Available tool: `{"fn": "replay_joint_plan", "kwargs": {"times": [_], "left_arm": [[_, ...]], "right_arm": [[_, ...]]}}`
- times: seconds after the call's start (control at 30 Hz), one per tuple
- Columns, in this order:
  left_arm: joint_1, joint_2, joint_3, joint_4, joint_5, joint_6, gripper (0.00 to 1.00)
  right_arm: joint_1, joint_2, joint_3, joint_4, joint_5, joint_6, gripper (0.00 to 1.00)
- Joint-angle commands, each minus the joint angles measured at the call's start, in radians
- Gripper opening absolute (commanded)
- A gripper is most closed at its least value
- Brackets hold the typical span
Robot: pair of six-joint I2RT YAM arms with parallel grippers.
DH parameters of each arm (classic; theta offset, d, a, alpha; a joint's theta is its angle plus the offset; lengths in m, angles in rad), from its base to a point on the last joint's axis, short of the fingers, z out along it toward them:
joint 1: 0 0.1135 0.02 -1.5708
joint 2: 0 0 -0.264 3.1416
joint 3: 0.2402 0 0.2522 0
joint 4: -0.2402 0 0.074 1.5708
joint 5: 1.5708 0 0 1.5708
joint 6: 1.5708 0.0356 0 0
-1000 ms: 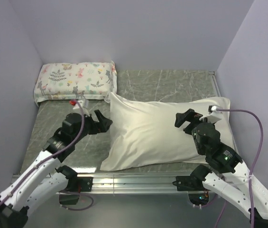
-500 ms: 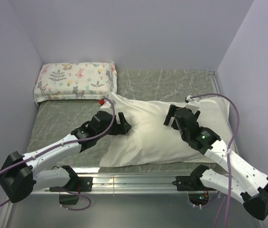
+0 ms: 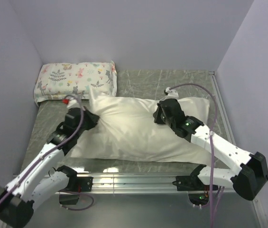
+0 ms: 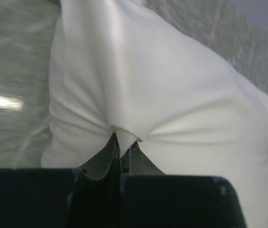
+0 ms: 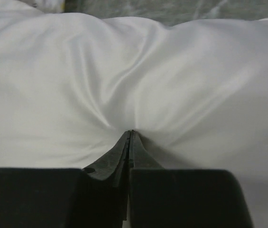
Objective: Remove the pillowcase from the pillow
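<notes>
The cream pillowcase (image 3: 129, 135) lies across the middle of the table, plump and creased. The pillow is hidden inside it. My left gripper (image 3: 92, 118) is at the case's left end. In the left wrist view it (image 4: 120, 142) is shut on a small fold of the pillowcase (image 4: 171, 95), with cloth pinched between the tips. My right gripper (image 3: 158, 116) rests on the top of the case, right of centre. In the right wrist view it (image 5: 130, 135) is shut on the pillowcase (image 5: 134, 71), and creases fan out from its tips.
A small floral animal-print pillow (image 3: 77, 80) lies at the back left against the wall. The grey marbled tabletop (image 3: 171, 80) shows behind the case. Lilac walls close in the left, back and right. A metal rail (image 3: 134, 183) runs along the near edge.
Both arms have come in onto the pillowcase, and both grippers went from open to shut on its cloth. The case has shifted to the left and is drawn up at its left end.
</notes>
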Motion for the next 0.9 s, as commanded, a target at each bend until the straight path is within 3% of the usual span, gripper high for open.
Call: {"fn": "replay_joint_plan", "kwargs": {"times": [0.0,0.13,0.23,0.3,0.37,0.4,0.43,0.53,0.63,0.73,0.8,0.83,0.87], "left_arm": [[0.169,-0.146,0.016,-0.167,-0.171,-0.004,0.01],[0.309,-0.212,0.089,-0.235,-0.171,0.02,0.0],[0.378,-0.195,0.125,-0.247,-0.173,0.051,0.11],[0.43,-0.175,0.143,-0.247,-0.144,0.086,0.13],[0.471,-0.142,0.174,-0.24,-0.093,0.114,0.23],[0.481,-0.131,0.183,-0.24,-0.081,0.141,0.37],[0.487,-0.106,0.207,-0.241,-0.067,0.155,0.43],[0.491,-0.077,0.244,-0.232,-0.031,0.203,0.61],[0.493,-0.048,0.292,-0.238,0.033,0.258,0.77],[0.488,-0.025,0.349,-0.255,0.155,0.321,0.85],[0.459,-0.01,0.395,-0.261,0.199,0.336,0.88],[0.424,0.007,0.41,-0.273,0.176,0.333,0.89],[0.313,0.016,0.424,-0.276,0.141,0.33,0.9]], "right_arm": [[0.017,0.092,0.082,0.017,-0.146,-0.019,0.0],[0.113,0.216,0.219,0.052,-0.216,-0.026,0.0],[0.152,0.24,0.28,0.049,-0.21,-0.025,0.04],[0.157,0.214,0.284,0.049,-0.185,-0.022,0.13],[0.155,0.166,0.281,0.025,-0.147,-0.03,0.3],[0.157,0.146,0.277,0.011,-0.13,-0.031,0.36],[0.155,0.102,0.268,-0.003,-0.077,-0.031,0.47],[0.151,-0.004,0.219,-0.044,0.005,-0.022,0.65],[0.131,-0.094,0.176,-0.101,0.069,0.003,0.76],[0.032,-0.163,0.112,-0.146,0.114,0.021,0.82],[-0.064,-0.196,0.034,-0.135,0.001,0.02,0.84],[-0.172,-0.223,0.006,-0.114,-0.046,0.017,0.84],[-0.209,-0.239,-0.02,-0.101,-0.088,0.018,0.84]]}}
